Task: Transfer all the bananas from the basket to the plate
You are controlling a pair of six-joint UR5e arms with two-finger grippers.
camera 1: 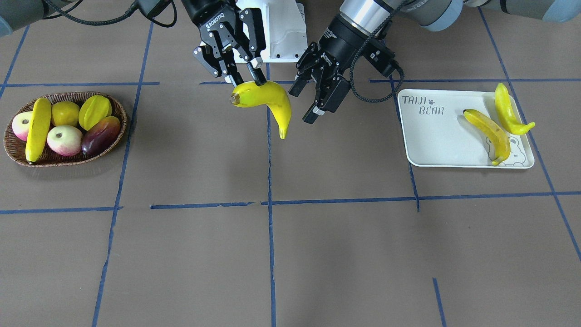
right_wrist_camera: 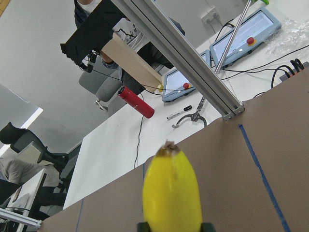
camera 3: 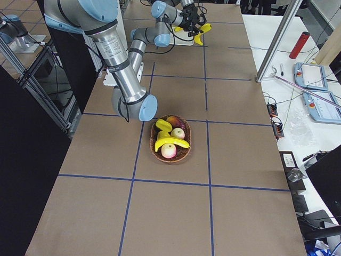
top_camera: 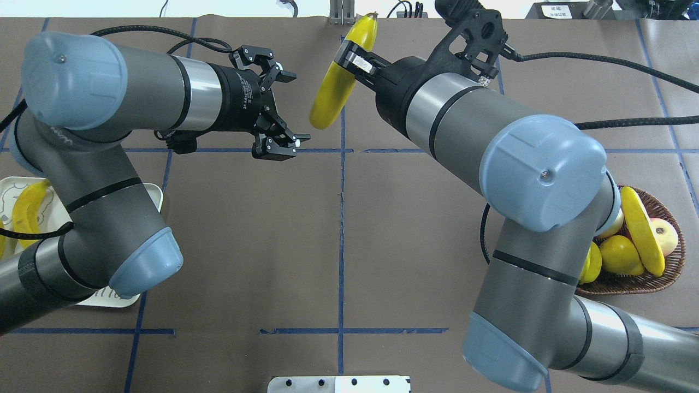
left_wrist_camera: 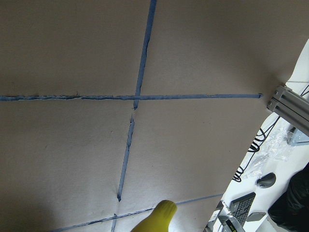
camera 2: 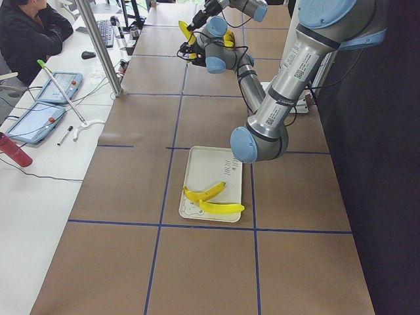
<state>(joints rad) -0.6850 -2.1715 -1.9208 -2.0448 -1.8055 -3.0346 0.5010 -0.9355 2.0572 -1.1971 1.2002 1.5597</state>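
The held banana (camera 1: pixel 265 102) is smooth, glossy and bright yellow, a long curve with a brown stub at its stalk end. It hangs in the air over the middle of the table, between basket and plate, with its thin tip pointing down. The right gripper (camera 1: pixel 248 78) is clenched on it near the stalk end, black fingers pinching the top of the curve. "ROBOTIQ" reads in white on the gripper's body. Just beside it, toward the plate, the left gripper (camera 1: pixel 303 104) is released — fingers spread wide, nothing between them, clear of the fruit.

The plate (camera 1: pixel 435 145) is a pale grey-white rectangular tray with rounded corners and a low rim, lying at the robot's left end of the table. It is printed "TAIJI BEAR" in one corner, with a bear outline in another. Two bananas lie in it side by side. The duller banana (camera 1: pixel 488 132), brown-tinged, crosses the bear outline, and the brighter banana (camera 1: pixel 507 111) lies along the plate's outer edge.

The basket (camera 1: pixel 119 109) is oval, shallow and made of dark-brown woven wicker, and sits at the robot's right end. The fourth banana (camera 1: pixel 38 129) lies on top of the other fruit at the basket's outer end. With it are two pink-and-yellow apples (camera 1: pixel 65 140), a round lemon (camera 1: pixel 65 112), a ridged yellow-green starfruit (camera 1: pixel 95 111) and a dark red-purple mango (camera 1: pixel 100 135).

The table (camera 1: pixel 345 254) is covered in a matt brown sheet marked into squares with blue tape (camera 1: pixel 271 236).
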